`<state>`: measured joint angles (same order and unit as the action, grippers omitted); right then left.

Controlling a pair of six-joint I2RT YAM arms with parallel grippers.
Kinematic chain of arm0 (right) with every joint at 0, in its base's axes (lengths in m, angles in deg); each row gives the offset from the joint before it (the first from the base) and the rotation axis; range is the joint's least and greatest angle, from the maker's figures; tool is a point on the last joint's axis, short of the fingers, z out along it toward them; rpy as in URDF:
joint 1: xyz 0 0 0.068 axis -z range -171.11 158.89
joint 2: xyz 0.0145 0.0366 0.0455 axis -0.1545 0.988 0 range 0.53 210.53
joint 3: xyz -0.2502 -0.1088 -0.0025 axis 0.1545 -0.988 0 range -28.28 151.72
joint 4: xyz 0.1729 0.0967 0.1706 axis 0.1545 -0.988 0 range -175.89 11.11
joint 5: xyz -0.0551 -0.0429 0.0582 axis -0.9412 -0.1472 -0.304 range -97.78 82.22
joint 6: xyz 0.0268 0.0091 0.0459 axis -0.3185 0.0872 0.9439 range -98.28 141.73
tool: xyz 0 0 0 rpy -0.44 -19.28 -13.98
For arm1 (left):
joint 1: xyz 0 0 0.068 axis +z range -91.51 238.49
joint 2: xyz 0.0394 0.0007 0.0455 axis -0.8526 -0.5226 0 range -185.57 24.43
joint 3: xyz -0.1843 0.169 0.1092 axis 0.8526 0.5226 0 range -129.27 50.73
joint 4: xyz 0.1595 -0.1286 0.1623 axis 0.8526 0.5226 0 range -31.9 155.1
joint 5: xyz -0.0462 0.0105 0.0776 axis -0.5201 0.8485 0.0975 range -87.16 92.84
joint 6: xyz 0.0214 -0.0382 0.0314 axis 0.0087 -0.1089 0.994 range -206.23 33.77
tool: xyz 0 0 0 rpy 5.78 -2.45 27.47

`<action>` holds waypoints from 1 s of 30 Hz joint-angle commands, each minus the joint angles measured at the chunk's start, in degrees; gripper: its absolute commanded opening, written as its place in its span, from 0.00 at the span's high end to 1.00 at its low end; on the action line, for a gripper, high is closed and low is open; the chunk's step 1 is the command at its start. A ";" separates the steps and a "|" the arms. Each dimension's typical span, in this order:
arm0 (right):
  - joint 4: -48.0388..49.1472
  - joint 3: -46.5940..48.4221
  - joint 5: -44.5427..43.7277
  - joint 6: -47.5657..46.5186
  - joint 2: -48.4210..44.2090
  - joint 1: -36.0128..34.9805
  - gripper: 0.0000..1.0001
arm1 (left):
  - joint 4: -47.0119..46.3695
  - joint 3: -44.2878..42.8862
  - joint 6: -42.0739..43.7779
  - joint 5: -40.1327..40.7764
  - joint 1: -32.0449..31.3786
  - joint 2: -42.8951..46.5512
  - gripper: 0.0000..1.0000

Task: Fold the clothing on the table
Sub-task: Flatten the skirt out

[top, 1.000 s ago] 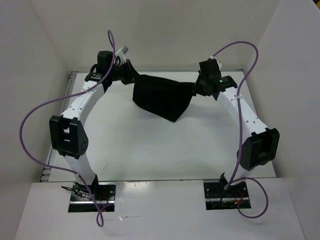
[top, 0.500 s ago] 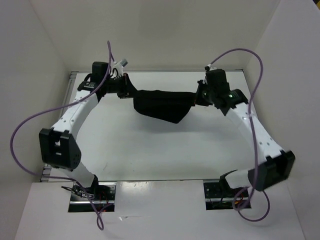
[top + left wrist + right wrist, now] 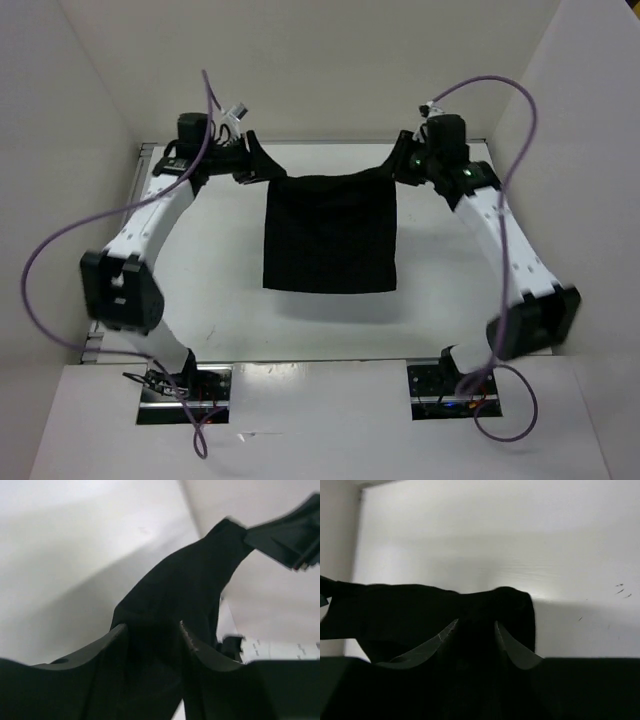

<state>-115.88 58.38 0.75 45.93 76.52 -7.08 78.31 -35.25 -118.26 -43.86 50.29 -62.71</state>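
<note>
The clothing (image 3: 330, 235) is a plain black cloth hanging spread as a near-square above the white table (image 3: 225, 320). Its two far corners reach up to the grippers. My left gripper (image 3: 260, 168) is at the far left corner, and my right gripper (image 3: 400, 166) is at the far right one. In the left wrist view the left gripper (image 3: 151, 625) has its jaws apart with the clothing (image 3: 190, 580) loose in the gap. In the right wrist view the right gripper (image 3: 476, 622) also stands open over a bunched corner of the clothing (image 3: 410, 605).
White walls (image 3: 60, 150) close in the table on the left, back and right. Purple cables (image 3: 60, 240) loop off both arms. The arm bases (image 3: 185, 385) sit at the near edge. The other gripper (image 3: 290, 535) shows in the left wrist view.
The cloth hung bunched between the two shut grippers; now it hangs spread open toward the near side. Both arms rose a little, and both sets of jaws have opened.
</note>
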 commanded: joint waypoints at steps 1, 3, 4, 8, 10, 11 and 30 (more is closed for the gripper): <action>7.44 1.21 2.80 0.58 13.28 3.74 0.59 | -4.28 -2.08 -5.84 2.76 1.70 -14.96 0.48; 8.86 6.65 3.93 0.58 21.55 5.23 0.50 | -11.05 -7.17 -12.42 0.39 3.63 -23.76 0.44; 9.39 8.34 3.95 0.58 23.57 5.24 0.46 | -14.89 -8.93 -14.96 -0.49 4.25 -28.14 0.42; 12.29 7.59 5.17 -1.70 23.79 5.95 0.35 | -19.32 -12.64 -20.44 1.68 5.57 -28.89 0.37; 12.30 4.77 4.57 -2.23 21.67 5.42 0.30 | -18.72 -8.79 -17.46 3.53 5.57 -26.26 0.36; 12.30 1.71 3.78 -2.76 19.83 5.42 0.30 | -18.71 -6.94 -16.58 4.07 5.57 -25.55 0.36; 3.07 -18.00 -6.69 0.40 14.72 3.13 0.31 | -0.70 14.17 2.68 33.59 -8.13 -20.09 0.39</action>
<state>-112.74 41.28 -4.58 45.34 91.95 -3.52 76.19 -21.63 -117.74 -16.65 43.25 -84.26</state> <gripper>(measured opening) 0.689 0.614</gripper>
